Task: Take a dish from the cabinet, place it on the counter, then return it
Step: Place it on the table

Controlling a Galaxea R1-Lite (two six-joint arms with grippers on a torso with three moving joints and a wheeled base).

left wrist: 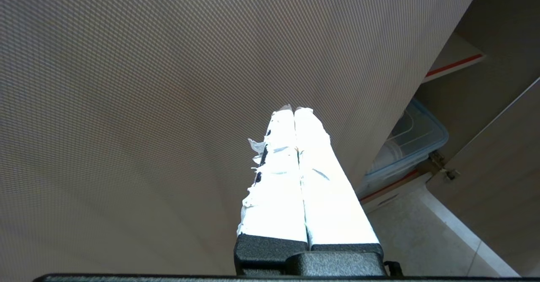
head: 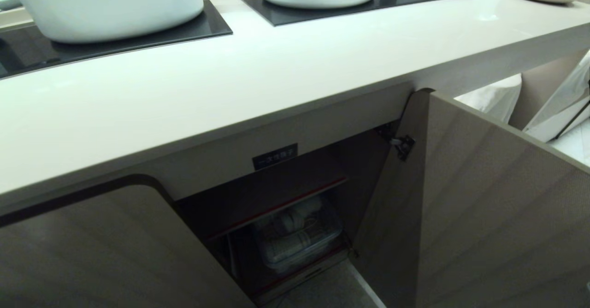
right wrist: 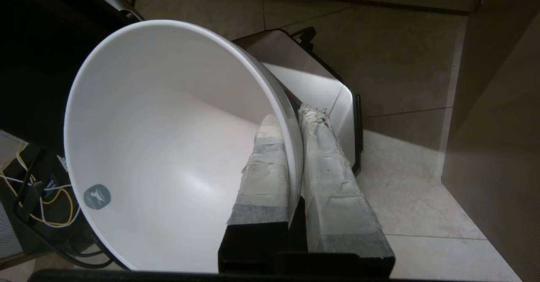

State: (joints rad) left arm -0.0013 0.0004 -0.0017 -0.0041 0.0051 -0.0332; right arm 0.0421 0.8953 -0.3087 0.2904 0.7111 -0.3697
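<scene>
Pots (head: 106, 8), large and white, sit on the black glass panels along the back of the tabletop (head: 230, 82). Left hand (left wrist: 294, 111): taped fingers pressed together, empty, parked against the ribbed left door (left wrist: 147, 83). Cabinet (head: 276, 197): both doors open, red-edged shelf (head: 276, 206) above a clear box (head: 295, 239) of cups. Right hand (right wrist: 295, 115): clamped on the rim of the dish (right wrist: 168, 147), one finger inside and one outside, low over the floor tiles (right wrist: 400, 62), outside the head view. You likely want the bowl lifted level, clear of the tabletop's front lip and right door (head: 484, 206), then set onto bare cream surface, well apart from the pots.
</scene>
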